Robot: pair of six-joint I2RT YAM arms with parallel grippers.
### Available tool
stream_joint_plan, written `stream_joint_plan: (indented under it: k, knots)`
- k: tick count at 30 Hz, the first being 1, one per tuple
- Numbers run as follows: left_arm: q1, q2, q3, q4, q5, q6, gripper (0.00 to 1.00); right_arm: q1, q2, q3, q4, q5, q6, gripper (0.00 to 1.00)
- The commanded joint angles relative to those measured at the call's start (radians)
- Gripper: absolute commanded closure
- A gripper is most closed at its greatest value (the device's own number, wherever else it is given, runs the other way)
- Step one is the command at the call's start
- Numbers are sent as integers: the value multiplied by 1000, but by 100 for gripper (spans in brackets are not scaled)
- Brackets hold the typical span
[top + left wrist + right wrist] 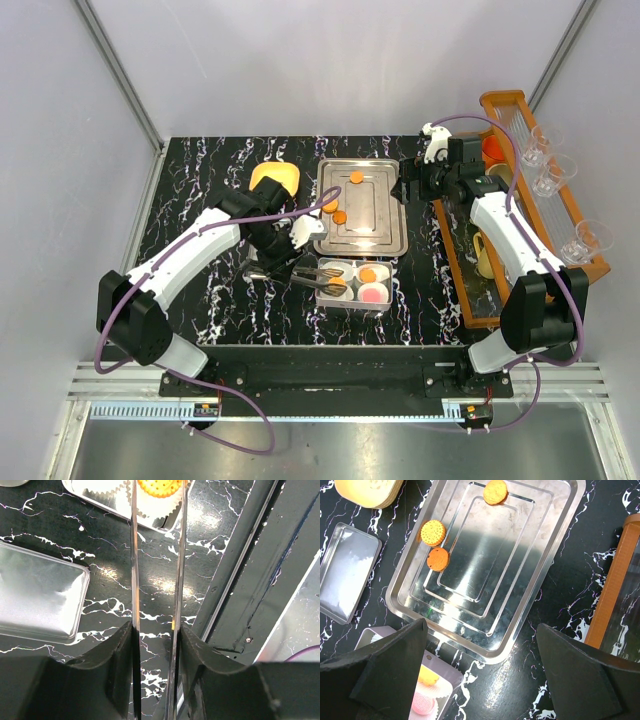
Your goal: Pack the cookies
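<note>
Over the steel tray (485,565) we see the right tool (480,630) spread wide above three cookies (433,532); the left tool (157,630) clamps tongs (134,555).

Item 1. Cookie (160,487) in paper cup (115,491): the top edge is cutting off its far part. The tongs (133,570) I am clamping in my left gripper (156,630) are crossing both its sides, their tips running out of frame.
Item 2. Small metal tray: the left edge is cropping it.
Item 3. Pink cookie (422,704) in packing box (447,680): a finger (385,675) of my right gripper (481,625) is covering its left side, and the box is running off the bottom edge.
Item 4. Yellow dish (370,492): the top edge is trimming it.
Item 5. Wooden tray (615,580): the right edge is cutting it, and its contents are showing too blurred to name.
</note>
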Motion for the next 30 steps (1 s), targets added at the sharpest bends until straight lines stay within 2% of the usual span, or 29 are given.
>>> stream_joint_plan:
  k: [1, 23, 30]
  knots:
    - [-3, -39, -1, 11, 2, 22, 60, -4, -5, -4, 38, -13, 6, 0]
    - [-8, -41, -7, 9, 16, 23, 52, -4, -7, -10, 38, -11, 6, 0]
    - [-8, -42, 8, 11, 18, 22, 54, -4, -5, -13, 40, -11, 6, 0]
